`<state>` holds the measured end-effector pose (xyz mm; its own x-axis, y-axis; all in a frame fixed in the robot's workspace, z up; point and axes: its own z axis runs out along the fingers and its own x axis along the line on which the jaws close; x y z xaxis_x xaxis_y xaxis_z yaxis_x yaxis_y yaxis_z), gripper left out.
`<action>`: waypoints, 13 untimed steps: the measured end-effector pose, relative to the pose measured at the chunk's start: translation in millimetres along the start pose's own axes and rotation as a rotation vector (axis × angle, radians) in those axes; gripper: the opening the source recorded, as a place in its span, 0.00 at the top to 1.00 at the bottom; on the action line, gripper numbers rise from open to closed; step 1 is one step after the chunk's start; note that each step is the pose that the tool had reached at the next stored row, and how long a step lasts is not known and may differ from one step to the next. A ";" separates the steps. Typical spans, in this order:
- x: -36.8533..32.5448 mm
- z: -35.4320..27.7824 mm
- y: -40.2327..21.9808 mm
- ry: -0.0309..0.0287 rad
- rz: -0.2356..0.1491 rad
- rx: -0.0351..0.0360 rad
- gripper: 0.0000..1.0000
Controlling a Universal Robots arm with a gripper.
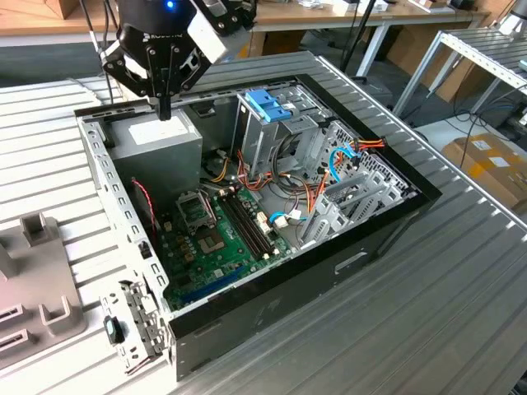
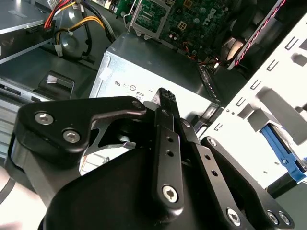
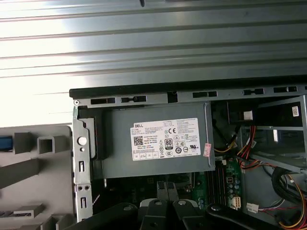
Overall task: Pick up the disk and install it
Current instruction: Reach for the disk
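The tool point(image 1: 165, 109) is hovering just above the grey power-supply box point(image 1: 156, 141) in a corner of the open computer case point(image 1: 329, 271), its fingers pinched together and gripping nothing. The disk point(image 2: 282, 147) is sitting beyond the case wall, in the grey holder point(image 1: 37, 280) on the slatted surface point(image 1: 445, 313). It is presenting a ribbed bright-blue strip of its plastic carrier, with its metal face hidden.

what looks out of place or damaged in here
Nothing looks damaged or spilled. The computer case lies open on its side, loose cables trail by the drive cage, and the shut pincer hangs over the power supply.
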<state>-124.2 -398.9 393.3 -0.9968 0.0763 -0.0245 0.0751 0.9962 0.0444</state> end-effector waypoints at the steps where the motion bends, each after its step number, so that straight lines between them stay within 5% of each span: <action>1: 0.7 0.0 -0.1 0.0000 0.000 0.0000 0.89; 13: 14.3 -0.4 -1.1 0.0001 0.000 0.0000 0.89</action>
<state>-138.6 -398.9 393.3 -0.9968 0.0762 -0.0245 0.0751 0.9962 0.0444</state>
